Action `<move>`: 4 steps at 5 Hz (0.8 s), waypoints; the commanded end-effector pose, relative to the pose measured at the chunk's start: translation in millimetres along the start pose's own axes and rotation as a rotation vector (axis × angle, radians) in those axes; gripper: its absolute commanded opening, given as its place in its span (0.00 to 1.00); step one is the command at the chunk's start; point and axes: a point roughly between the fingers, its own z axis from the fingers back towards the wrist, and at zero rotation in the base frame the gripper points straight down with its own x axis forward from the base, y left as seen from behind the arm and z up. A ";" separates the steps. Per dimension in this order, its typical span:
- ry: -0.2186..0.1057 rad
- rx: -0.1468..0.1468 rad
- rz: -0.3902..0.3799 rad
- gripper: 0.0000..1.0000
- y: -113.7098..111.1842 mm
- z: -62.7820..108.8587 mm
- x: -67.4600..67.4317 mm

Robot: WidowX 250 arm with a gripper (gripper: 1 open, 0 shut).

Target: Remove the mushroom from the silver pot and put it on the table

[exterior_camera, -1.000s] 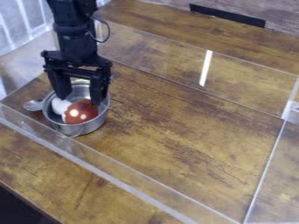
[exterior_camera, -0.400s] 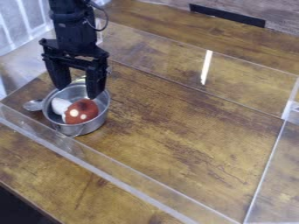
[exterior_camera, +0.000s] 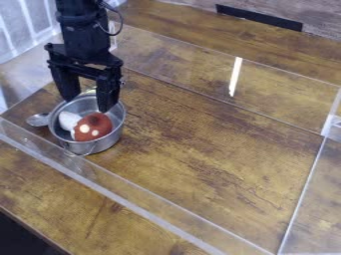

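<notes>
The mushroom [exterior_camera: 91,126], red-brown cap with pale spots, lies inside the silver pot [exterior_camera: 112,135] at the left of the table [exterior_camera: 200,149]. My black gripper [exterior_camera: 86,100] hangs just above the pot's far rim, pointing down. Its jaws stand open with nothing between them, one finger on each side above the pot. The mushroom's stem is in plain view below the fingers [exterior_camera: 108,97].
A metal spoon [exterior_camera: 38,119] pokes out at the pot's left side. Clear acrylic walls [exterior_camera: 160,214] border the tabletop at front and right. A broad stretch of wood-grain surface lies to the right of the pot.
The gripper has risen and shifted slightly back from the pot, still open. The mushroom and pot have not moved.
</notes>
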 end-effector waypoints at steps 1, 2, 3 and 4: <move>-0.009 0.013 -0.017 1.00 3.6 3.5 2.1; 0.016 0.017 0.011 1.00 8.9 -13.9 -2.5; 0.036 0.022 0.021 1.00 12.9 -28.5 -6.5; 0.047 0.027 0.039 0.00 19.4 -33.1 -6.0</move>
